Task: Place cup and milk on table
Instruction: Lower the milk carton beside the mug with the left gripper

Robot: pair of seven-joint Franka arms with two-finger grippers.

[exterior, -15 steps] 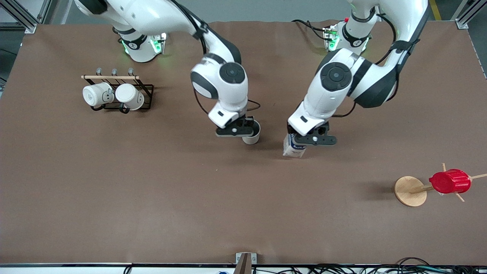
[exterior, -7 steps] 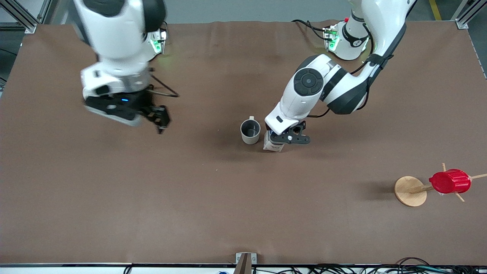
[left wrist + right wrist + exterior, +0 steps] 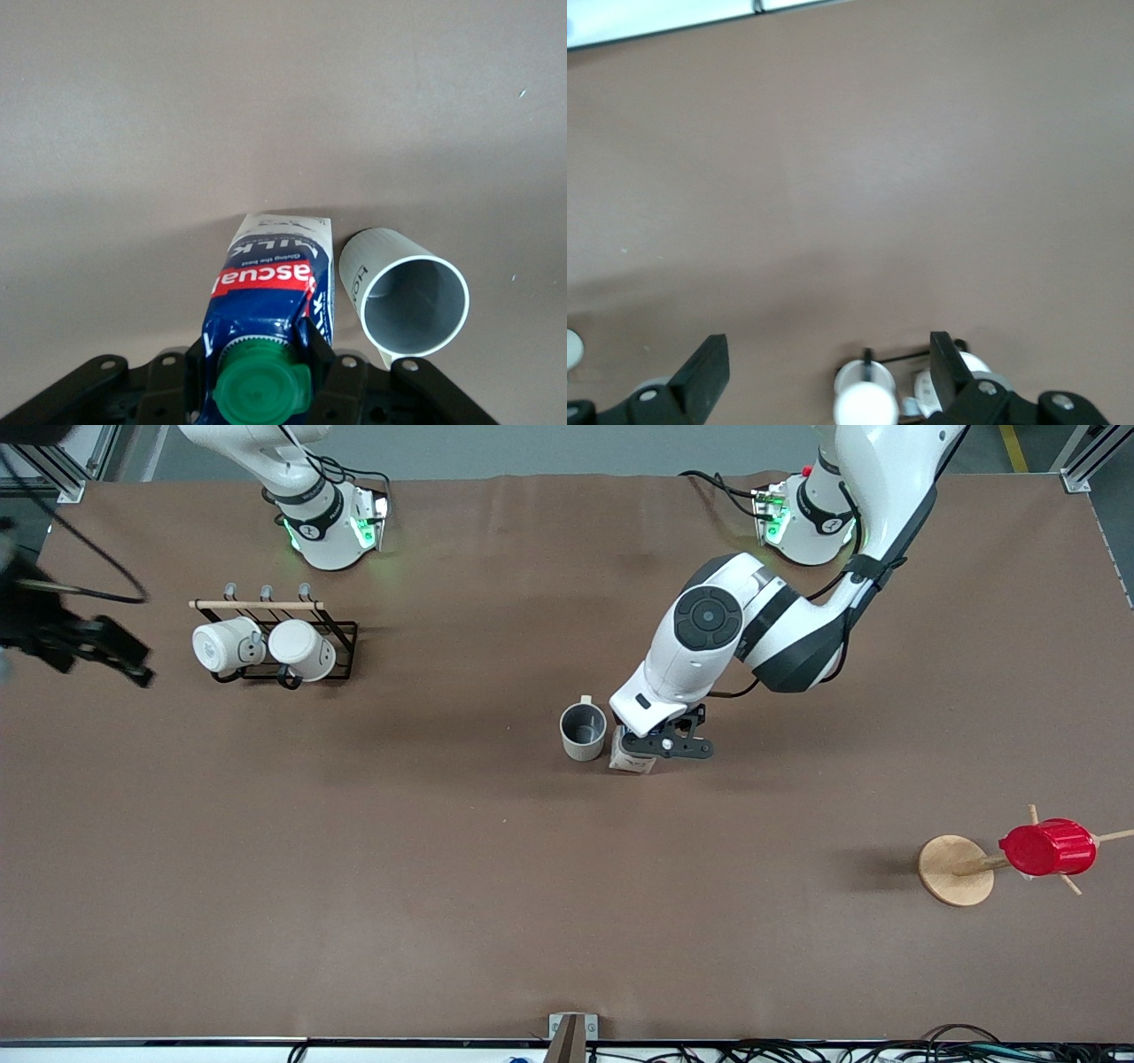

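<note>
The cup, off-white with a grey inside, stands upright and free on the brown table near its middle. The milk is upright right beside it, toward the left arm's end. My left gripper is shut on the carton's top. In the left wrist view the fingers press both sides of the milk below its green cap, with the cup close alongside. I cannot tell whether the carton's base rests on the table. My right gripper is open and empty, up over the right arm's end of the table.
A black wire rack with two white mugs stands toward the right arm's end; it shows in the right wrist view. A red ribbed cup hangs on a peg stand with a round wooden disc toward the left arm's end.
My right gripper let go of the cup and swung away toward the right arm's end of the table. My left gripper carried the milk sideways until it was beside the cup.
</note>
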